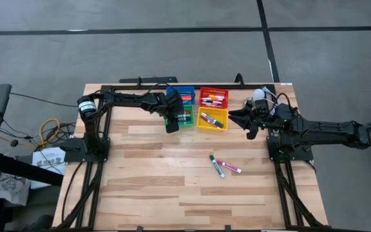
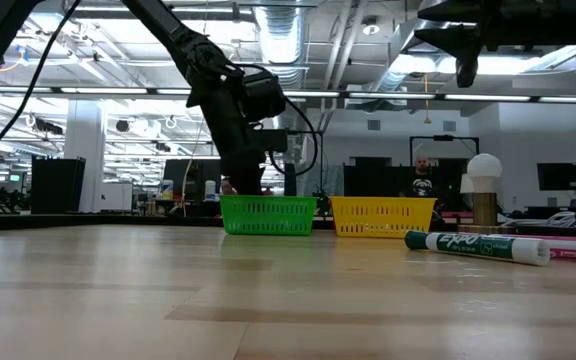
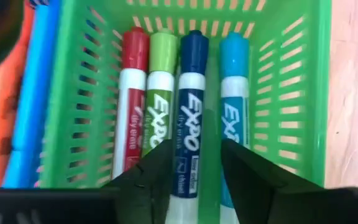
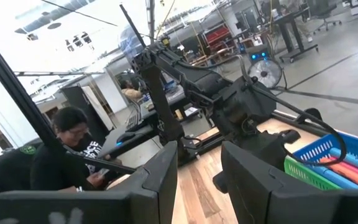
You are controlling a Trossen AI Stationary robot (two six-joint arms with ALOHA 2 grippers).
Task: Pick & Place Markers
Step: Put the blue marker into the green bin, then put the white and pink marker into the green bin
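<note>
My left gripper (image 3: pixel 196 163) hangs open inside the green bin (image 3: pixel 291 93), pointing steeply down. Its fingers stand on either side of the dark blue-capped marker (image 3: pixel 190 106), which lies flat on the bin's floor. Beside that marker lie a red-capped (image 3: pixel 132 99), a green-capped (image 3: pixel 161 87) and a light blue-capped marker (image 3: pixel 233 87). On the bare table lie a green-capped marker (image 1: pixel 217 166) and a pink one (image 1: pixel 228 167). My right gripper (image 4: pixel 199 155) waits open and level at the table's right (image 1: pixel 240 117), holding nothing.
The green bin (image 1: pixel 185 120) stands in a cluster with a blue bin (image 1: pixel 185 95), a red bin (image 1: pixel 213 98) and a yellow bin (image 1: pixel 212 120), each holding markers. A white-topped object (image 1: pixel 259 95) stands by the right arm. People sit in the room beyond the table.
</note>
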